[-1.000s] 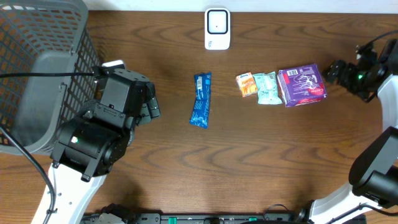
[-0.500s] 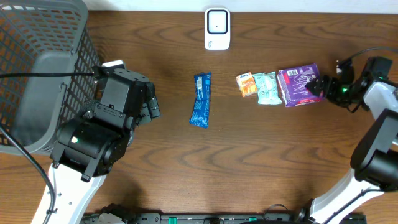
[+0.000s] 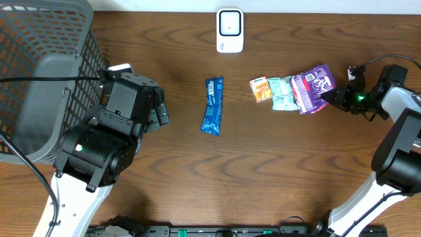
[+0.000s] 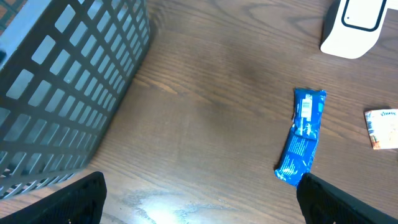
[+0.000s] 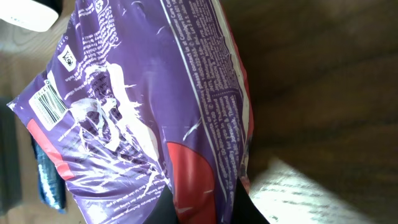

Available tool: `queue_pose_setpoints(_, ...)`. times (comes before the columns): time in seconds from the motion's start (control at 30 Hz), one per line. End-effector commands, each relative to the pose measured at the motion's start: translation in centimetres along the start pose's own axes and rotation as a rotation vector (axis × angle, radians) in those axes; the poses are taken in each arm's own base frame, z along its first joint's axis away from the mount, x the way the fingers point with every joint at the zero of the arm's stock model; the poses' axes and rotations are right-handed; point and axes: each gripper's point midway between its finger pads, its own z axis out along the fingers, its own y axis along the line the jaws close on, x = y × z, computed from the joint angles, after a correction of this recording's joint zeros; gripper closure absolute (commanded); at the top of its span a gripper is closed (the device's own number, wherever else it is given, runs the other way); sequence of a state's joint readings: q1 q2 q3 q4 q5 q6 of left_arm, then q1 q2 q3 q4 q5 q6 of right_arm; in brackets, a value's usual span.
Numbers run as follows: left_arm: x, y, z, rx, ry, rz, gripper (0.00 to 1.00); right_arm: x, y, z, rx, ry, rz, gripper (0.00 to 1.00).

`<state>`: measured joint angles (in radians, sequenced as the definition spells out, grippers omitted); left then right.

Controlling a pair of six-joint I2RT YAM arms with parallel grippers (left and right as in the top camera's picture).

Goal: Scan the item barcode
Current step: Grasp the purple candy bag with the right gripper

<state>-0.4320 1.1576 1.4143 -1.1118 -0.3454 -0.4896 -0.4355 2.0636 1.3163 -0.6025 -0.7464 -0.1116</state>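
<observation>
A purple packet (image 3: 310,87) lies at the right of the table, tilted up on one side, and my right gripper (image 3: 327,97) is shut on its right edge. In the right wrist view the purple packet (image 5: 143,106) fills the frame, its barcode (image 5: 48,102) at the far left, with the right gripper (image 5: 205,208) pinching its red-and-purple edge. The white scanner (image 3: 229,30) stands at the back middle. Over the table beside the basket, my left gripper (image 4: 199,199) is open with nothing in it.
A blue packet (image 3: 212,106) lies mid-table, close to the left gripper's right finger. A small orange packet (image 3: 261,89) and a green packet (image 3: 283,92) sit just left of the purple one. A grey mesh basket (image 3: 39,79) fills the left side.
My right gripper moved left to the purple packet and shut on its edge. The packet has tipped and slid slightly left against the green packet. The left arm has not moved.
</observation>
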Motion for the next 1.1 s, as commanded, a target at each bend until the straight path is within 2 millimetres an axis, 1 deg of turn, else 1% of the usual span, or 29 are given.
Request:
queue_pose_setpoints(0.0, -0.3, 0.3, -0.1, -0.011, -0.008, 0.005, 0.02, -0.4, 1.3, -1.1, -0.012, -0.007, 0.001, 0.99)
queue_pose_setpoints(0.03, -0.3, 0.3, -0.1, -0.011, -0.008, 0.005, 0.02, -0.7, 1.7, -1.7, 0.005, -0.02, -0.014, 0.99)
queue_pose_setpoints(0.07, -0.3, 0.3, -0.1, -0.011, -0.008, 0.005, 0.02, -1.6, 2.1, -3.6, 0.098, -0.06, -0.024, 0.99)
queue_pose_setpoints(0.1, -0.3, 0.3, -0.1, -0.011, -0.008, 0.005, 0.02, -2.0, 2.1, -4.5, 0.158, -0.081, -0.022, 0.99)
queue_pose_setpoints(0.2, -0.3, 0.3, -0.1, -0.011, -0.008, 0.005, 0.02, -3.3, 1.9, -8.7, 0.426, -0.176, -0.023, 0.99)
queue_pose_setpoints(0.27, -0.3, 0.3, -0.1, -0.011, -0.008, 0.005, 0.02, -4.1, 1.7, -12.2, 0.644, -0.266, -0.005, 0.99)
queue_pose_setpoints(0.3, -0.3, 0.3, -0.1, -0.011, -0.008, 0.005, 0.02, -4.3, 1.8, -14.0, 0.75, -0.314, 0.007, 0.99)
queue_pose_setpoints(0.33, -0.3, 0.3, -0.1, -0.011, -0.008, 0.005, 0.02, -4.5, 2.0, -16.3, 0.889, -0.376, 0.011, 0.99)
queue_pose_setpoints(0.37, -0.3, 0.3, -0.1, -0.011, -0.008, 0.005, 0.02, -4.6, 2.3, -17.9, 0.99, -0.422, 0.013, 0.99)
queue_pose_setpoints(0.43, -0.3, 0.3, -0.1, -0.011, -0.008, 0.005, 0.02, -4.6, 3.3, -20.8, 1.2, -0.506, 0.003, 0.97)
queue_pose_setpoints(0.5, -0.3, 0.3, -0.1, -0.011, -0.008, 0.005, 0.02, -4.4, 4.3, -22.8, 1.405, -0.568, -0.018, 0.96)
queue_pose_setpoints(0.57, -0.3, 0.3, -0.1, -0.011, -0.008, 0.005, 0.02, -4.3, 4.9, -23.0, 1.519, -0.581, -0.048, 0.96)
queue_pose_setpoints(0.6, -0.3, 0.3, -0.1, -0.011, -0.008, 0.005, 0.02, -4.3, 5.0, -22.8, 1.568, -0.574, -0.067, 0.95)
queue_pose_setpoints(0.67, -0.3, 0.3, -0.1, -0.011, -0.008, 0.005, 0.02, -4.1, 4.6, -21.8, 1.644, -0.532, -0.101, 0.96)
queue_pose_setpoints(0.77, -0.2, 0.3, -0.1, -0.012, -0.008, 0.005, 0.02, -3.2, 2.6, -18.9, 1.715, -0.381, -0.162, 0.98)
queue_pose_setpoints(0.83, -0.3, 0.3, -0.1, -0.011, -0.008, 0.005, 0.02, -2.2, 1.2, -17.0, 1.743, -0.301, -0.173, 0.99)
queue_pose_setpoints(0.9, -0.3, 0.3, -0.1, -0.011, -0.008, 0.005, 0.02, -1.2, 0.2, -15.0, 1.758, -0.237, -0.185, 0.99)
queue_pose_setpoints(1.0, -0.3, 0.3, -0.1, -0.011, -0.008, 0.005, 0.02, 0.0, -0.2, -12.0, 1.757, -0.158, -0.24, 0.95)
queue_pose_setpoints(1.07, -0.2, 0.3, -0.1, -0.012, -0.008, 0.005, 0.02, 0.7, 0.4, -9.8, 1.715, -0.124, -0.274, 0.92)
